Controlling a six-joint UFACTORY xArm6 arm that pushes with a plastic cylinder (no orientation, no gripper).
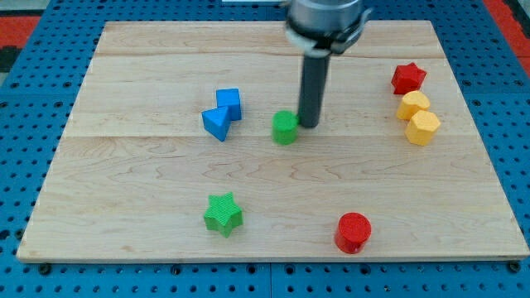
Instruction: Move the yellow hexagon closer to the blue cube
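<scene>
Your arm carries no hand, only a dark rod; its tip (309, 125) rests on the desk (149, 174), just to the view's right of a small green block (285, 127), touching it or nearly so. To the view's left lie the blue cube (228, 103) and, touching it, a blue triangular block (216, 123). Well apart at the view's right, the yellow hexagon (423, 127) sits against a second yellow block (413, 105), below a red star (407, 78). Near the view's bottom lie a green star (223, 213) and a red cylinder (354, 232).
</scene>
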